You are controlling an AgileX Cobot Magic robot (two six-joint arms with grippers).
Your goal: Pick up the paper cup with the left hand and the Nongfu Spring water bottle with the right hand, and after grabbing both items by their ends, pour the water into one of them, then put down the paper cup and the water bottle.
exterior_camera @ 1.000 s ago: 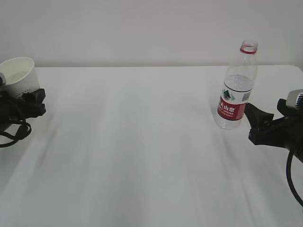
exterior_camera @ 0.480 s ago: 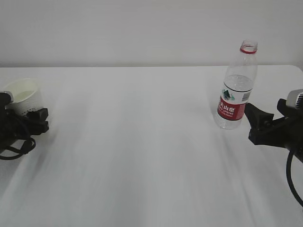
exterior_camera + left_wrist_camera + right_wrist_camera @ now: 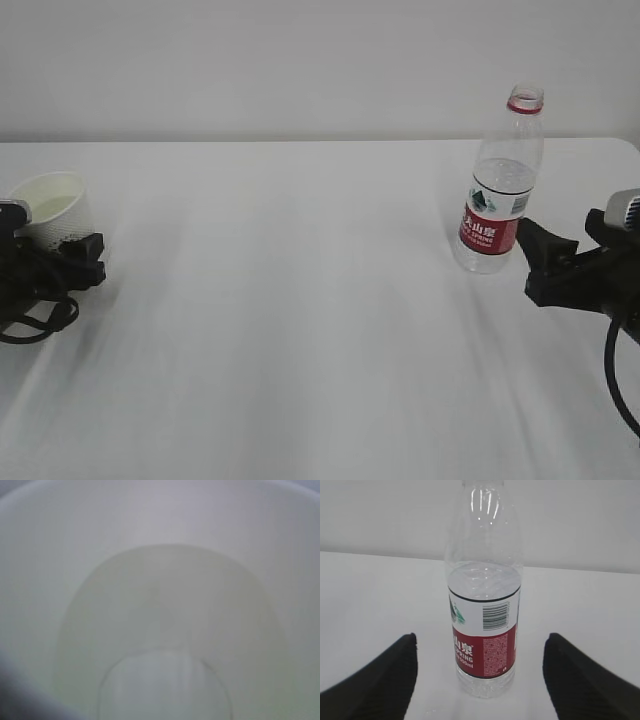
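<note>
The paper cup (image 3: pixel 52 205) sits low at the table's far left, mouth up and slightly tilted, with my left gripper (image 3: pixel 75 250) shut on its lower part. Its cream inside (image 3: pixel 165 580) fills the left wrist view and hides the fingers. The Nongfu Spring water bottle (image 3: pixel 497 190) stands upright and uncapped at the right, with water (image 3: pixel 485 577) up to about the top of its label. My right gripper (image 3: pixel 545 262) is open just to its right, not touching it. In the right wrist view both black fingers (image 3: pixel 390 675) flank the bottle (image 3: pixel 485 645) with wide gaps.
The white table (image 3: pixel 300 320) runs to a pale wall at the back, and its right edge lies near the bottle. Black cables (image 3: pixel 30 320) hang from the left arm at the table's left edge.
My left gripper has come down with the paper cup from a raised position to table height. The bottle and the right gripper have not moved.
</note>
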